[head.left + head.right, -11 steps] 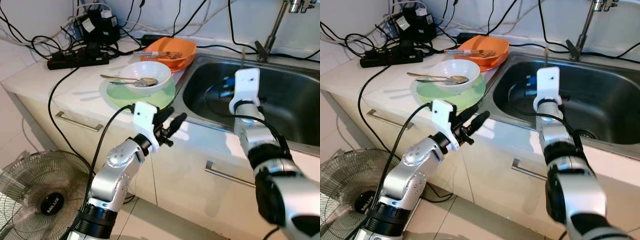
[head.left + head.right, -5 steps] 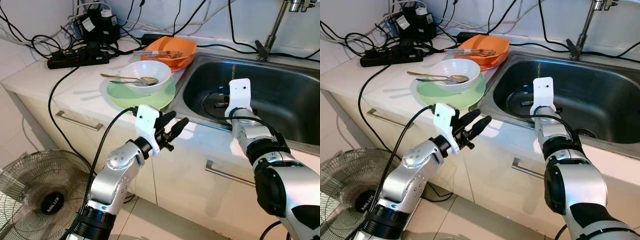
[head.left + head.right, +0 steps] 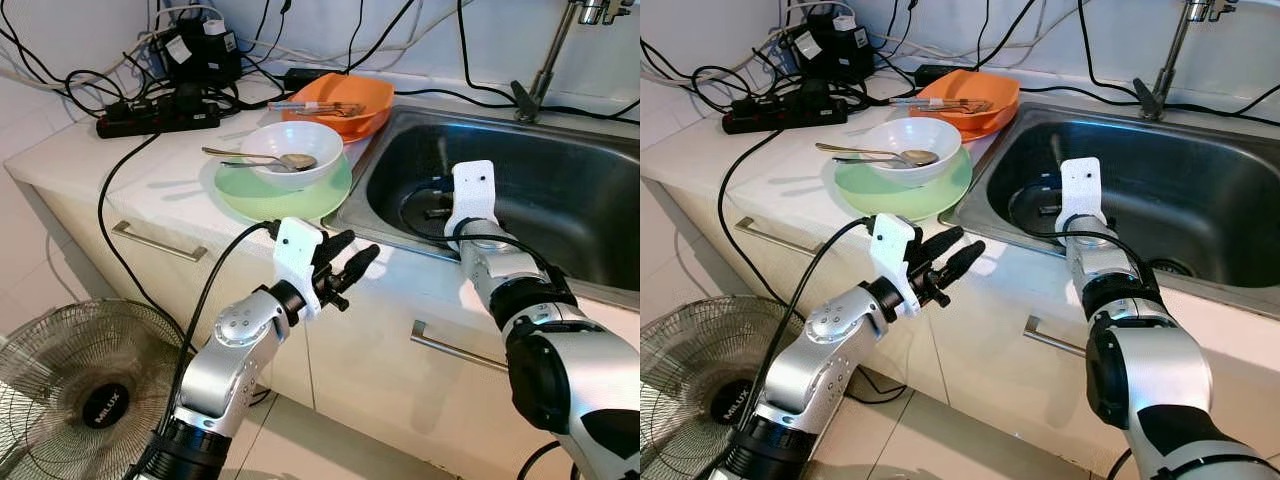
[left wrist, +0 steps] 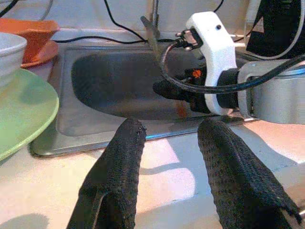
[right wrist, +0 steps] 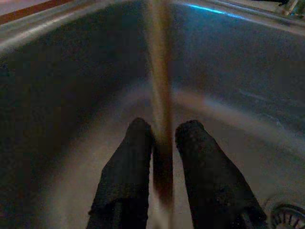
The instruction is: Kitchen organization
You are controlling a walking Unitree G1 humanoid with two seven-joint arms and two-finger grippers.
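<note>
The right gripper (image 5: 159, 143) is down inside the sink (image 3: 590, 190). Its two black fingers (image 5: 128, 181) are pinched almost shut on a thin brown stick (image 5: 159, 81), maybe a chopstick, that stands up between them. I think the step now is to put this stick down in the sink. To do it well, the gripper should keep a firm squeeze and go straight up, so the stick does not slip or knock the steel wall.

The left gripper (image 3: 345, 268) hangs in front of the worktop (image 3: 110, 165), just by the sink's edge. Its fingers (image 4: 119, 167) are spread apart and hold nothing.

On the worktop sits a white bowl (image 3: 293, 152) with a spoon (image 3: 255, 157) in it, on a green plate (image 3: 250, 195). Behind it is an orange dish (image 3: 345, 97).
</note>
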